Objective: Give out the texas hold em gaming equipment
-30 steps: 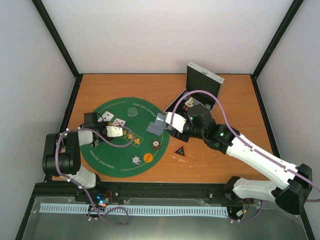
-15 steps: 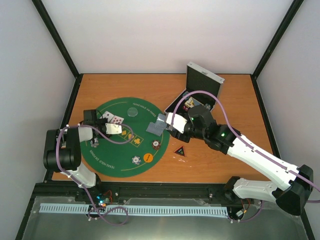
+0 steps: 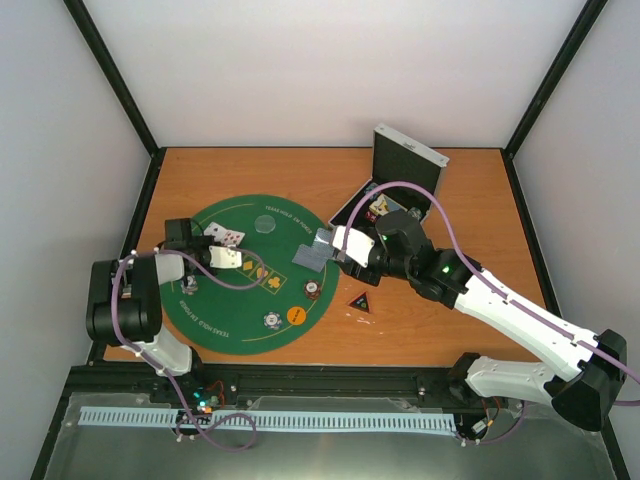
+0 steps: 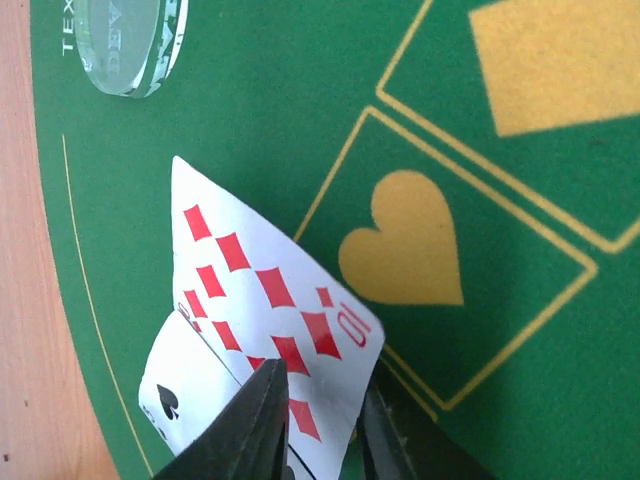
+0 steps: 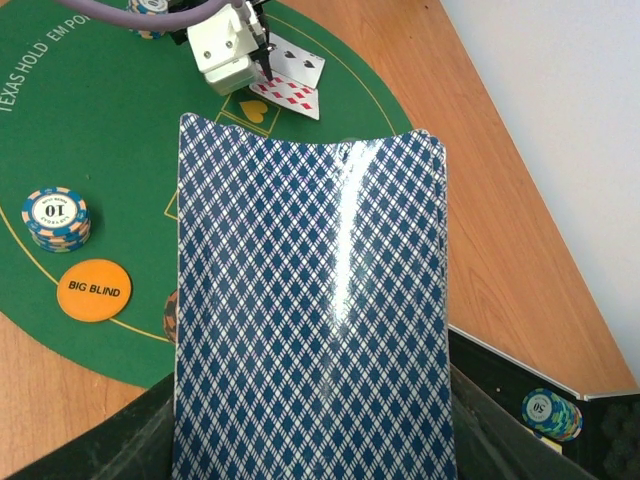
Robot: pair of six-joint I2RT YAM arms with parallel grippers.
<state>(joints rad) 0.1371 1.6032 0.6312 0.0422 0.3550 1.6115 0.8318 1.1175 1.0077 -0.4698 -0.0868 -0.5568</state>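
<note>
The overhead view alone takes in the whole bench point(image 3: 470, 200). The round green mat point(image 3: 230, 330) lies left of centre. The silver case point(image 3: 408, 155) stands open at upper right with its lid tilted up. The black triangular marker point(image 3: 361, 301) sits on bare wood just right of the mat.

Only the left wrist view lets the faces be read. The ten of diamonds point(image 4: 270, 300) lies face up on the felt, and a spade card point(image 4: 180, 385) overlaps it at lower left. The left end effector point(image 4: 320, 385) stands over the ten's near edge with its jaws narrowly parted, gripping nothing. The clear disc point(image 4: 130, 40) rests on the mat at the top left of that frame.

The right wrist view is filled by a bowed stack of playing cards point(image 5: 310, 300), blue diamond backs showing. The right end effector point(image 5: 310, 430) is clamped on its lower sides. To the left, on the mat, are a blue-and-white chip point(image 5: 56, 218) marked 10 and, just below it, the orange disc point(image 5: 94, 290) reading BIG BLIND.

At the lower right corner of this view, inside the case, sits a striped chip point(image 5: 550, 412) marked 50. From overhead the case's contents are too small to tell apart.
</note>
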